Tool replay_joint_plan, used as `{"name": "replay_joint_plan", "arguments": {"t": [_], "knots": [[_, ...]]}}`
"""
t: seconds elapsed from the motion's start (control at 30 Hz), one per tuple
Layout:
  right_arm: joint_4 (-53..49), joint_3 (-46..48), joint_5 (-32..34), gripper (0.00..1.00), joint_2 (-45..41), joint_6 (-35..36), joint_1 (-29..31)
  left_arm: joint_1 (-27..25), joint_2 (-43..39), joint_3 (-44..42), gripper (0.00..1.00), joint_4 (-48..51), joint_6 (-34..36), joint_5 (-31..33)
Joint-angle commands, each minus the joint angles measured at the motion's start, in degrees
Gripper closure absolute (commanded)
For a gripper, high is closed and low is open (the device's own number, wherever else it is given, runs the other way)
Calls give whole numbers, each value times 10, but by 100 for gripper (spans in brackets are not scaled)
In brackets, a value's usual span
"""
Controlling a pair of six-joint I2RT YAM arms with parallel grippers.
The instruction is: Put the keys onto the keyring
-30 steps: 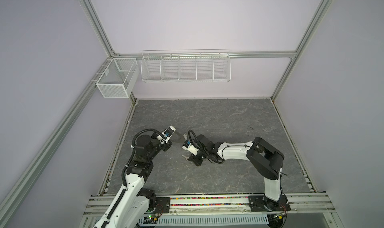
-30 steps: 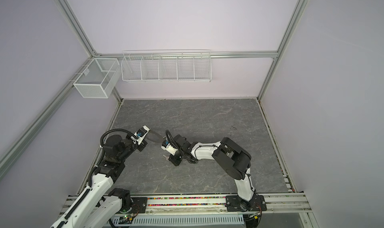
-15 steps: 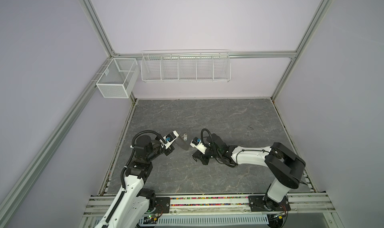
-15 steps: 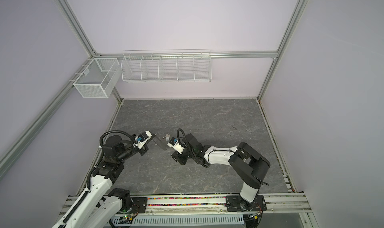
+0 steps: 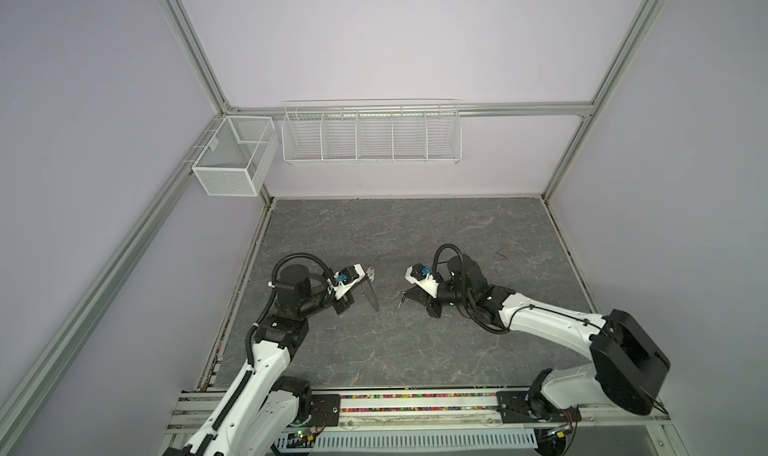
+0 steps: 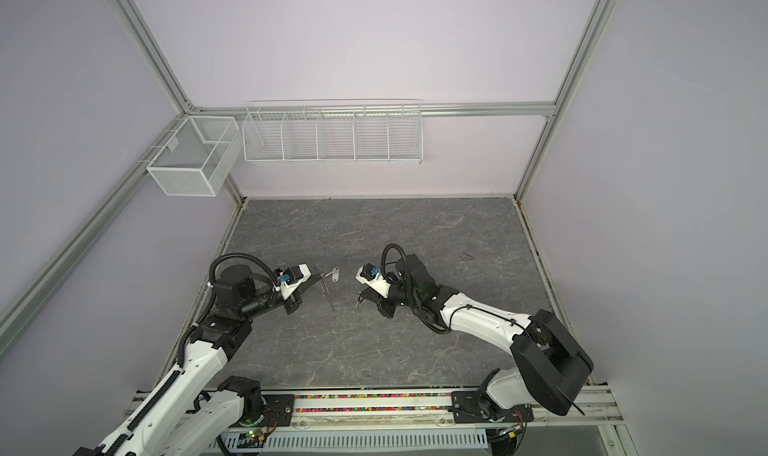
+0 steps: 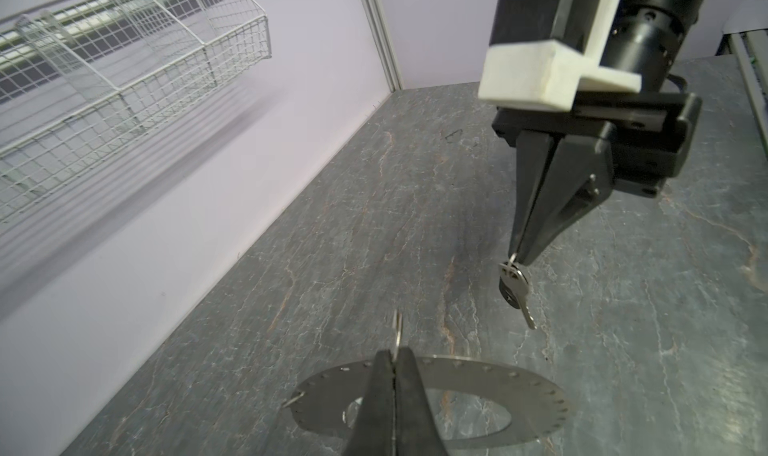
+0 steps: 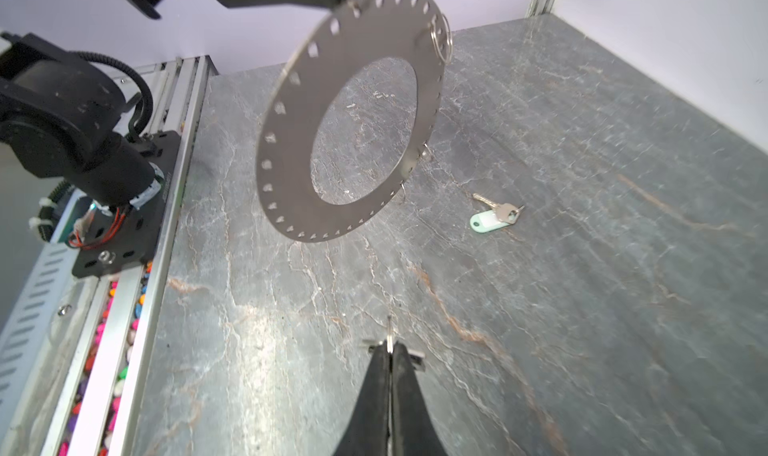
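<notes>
Ok so starting at the front: the rail (image 5: pixel 415 404) with the coloured bits runs along the near edge of the grey stone-look table (image 5: pixel 415 350). A bit further in, the two grippers face each other over the table with a clear gap between them.

The left gripper (image 7: pixel 394 352) has its jaws squeezed tight at the edge of the keyring (image 8: pixel 284 150). It holds the keyring up off the table, roughly on edge (in both top views it's basically a thin dark sliver). Can't tell if the grip is on the metal itself or on a little wire loop there. A couple of small wire rings (image 8: pixel 440 38) hang from holes in its rim.

The right gripper (image 8: pixel 390 343) is pinched closed too, on the small loop of the black-tag key (image 7: pixel 514 289). That key dangles under its tips, clear of the table and apart from the keyring.

Slightly beyond those, the white-tag key (image 8: pixel 492 217) lies flat on the table near the keyring, nothing touching it.

On the far wall hangs a long wire basket (image 5: pixel 370 142), and on the left wall a mesh box (image 5: pixel 232 162).
</notes>
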State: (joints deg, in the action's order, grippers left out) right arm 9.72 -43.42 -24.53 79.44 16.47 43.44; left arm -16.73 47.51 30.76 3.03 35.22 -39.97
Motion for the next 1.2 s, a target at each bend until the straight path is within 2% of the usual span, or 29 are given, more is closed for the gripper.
{"name": "replay_joint_plan", "arguments": {"t": [0.0,0.2,0.33,0.5,0.77,1.17], "knots": [[-76,9,0,93,-41,99,-13,-28,13,32,100,20,26,-11],[-152,-3,41,93,-95,196,-25,-86,63,52,100,22,47,0],[-165,-9,48,93,-119,230,-26,-123,90,60,100,9,69,24],[-172,-11,33,93,-131,249,-26,-157,131,73,100,-20,85,36],[-158,-1,10,93,-137,270,-25,-192,201,111,100,-25,90,7],[-76,37,61,93,-152,286,-24,-222,245,121,100,-46,77,-11]]}}
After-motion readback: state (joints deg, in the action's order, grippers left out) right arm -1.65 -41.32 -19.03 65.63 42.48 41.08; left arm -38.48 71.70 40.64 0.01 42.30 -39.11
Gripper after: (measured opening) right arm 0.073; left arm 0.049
